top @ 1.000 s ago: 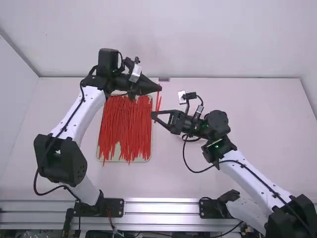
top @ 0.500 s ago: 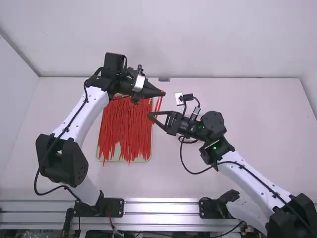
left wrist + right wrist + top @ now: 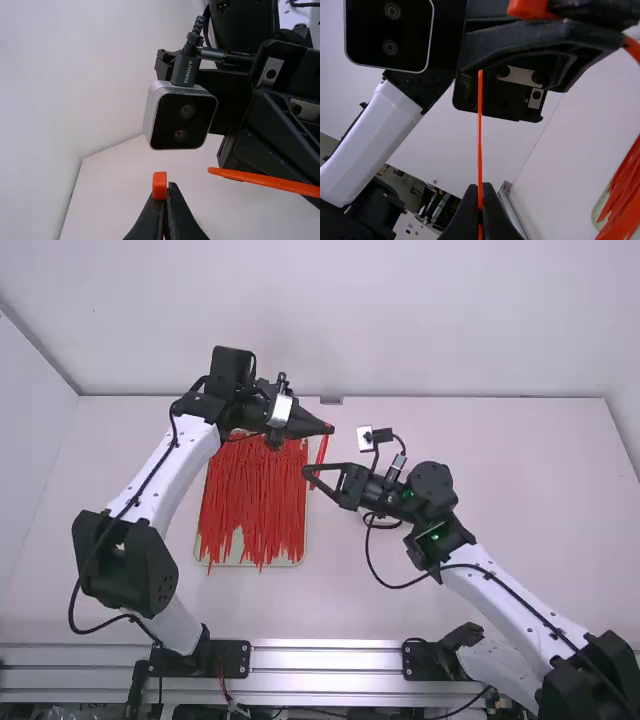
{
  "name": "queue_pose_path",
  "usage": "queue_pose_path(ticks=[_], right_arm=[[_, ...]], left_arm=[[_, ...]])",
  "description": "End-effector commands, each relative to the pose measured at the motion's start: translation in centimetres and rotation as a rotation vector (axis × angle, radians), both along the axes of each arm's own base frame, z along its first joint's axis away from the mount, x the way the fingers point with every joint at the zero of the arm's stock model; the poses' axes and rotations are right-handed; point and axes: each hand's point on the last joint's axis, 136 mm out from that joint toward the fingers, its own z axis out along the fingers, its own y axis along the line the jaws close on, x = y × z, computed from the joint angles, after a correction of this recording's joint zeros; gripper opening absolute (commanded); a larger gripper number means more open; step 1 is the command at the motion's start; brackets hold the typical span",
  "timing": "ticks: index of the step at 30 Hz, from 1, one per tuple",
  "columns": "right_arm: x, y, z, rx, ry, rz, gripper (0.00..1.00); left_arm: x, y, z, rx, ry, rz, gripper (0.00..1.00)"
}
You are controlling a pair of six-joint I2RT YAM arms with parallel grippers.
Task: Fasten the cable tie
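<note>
Red cable tie [image 3: 480,130], head pinched in the closed left gripper [image 3: 164,189] and tail in the closed right gripper [image 3: 479,189], looks ready for threading; next comes careful alignment.

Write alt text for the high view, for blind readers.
Two robot arms hold one red cable tie above a white table: the left tool grips one end, the right tool the other. A pile of red ties lies nearby.
</note>
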Motion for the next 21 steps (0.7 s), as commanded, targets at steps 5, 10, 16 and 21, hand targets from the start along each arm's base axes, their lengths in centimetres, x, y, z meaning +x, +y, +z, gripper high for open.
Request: queue_pose_path(ticks=[5,10,16,21], right_arm=[[0.5,-0.4,1.0,0.011,-0.022,-0.014,0.00],[0.8,-0.7,1.0,0.010,-0.018,-0.023,0.00],[1.3,-0.8,0.8,0.006,-0.004,-0.049,0.00],[1.1,-0.7,0.7,0.005,-0.003,-0.045,0.00]], left_arm=[[-1.7,0.3,1.7,-0.033,-0.048,-0.026,0.01],[-1.5,0.7,1.7,-0.032,-0.041,-0.017,0.01],[-1.7,0.5,1.7,-0.032,-0.042,-0.021,0.01],[-1.9,0.2,1.7,-0.033,-0.043,-0.032,0.01]])
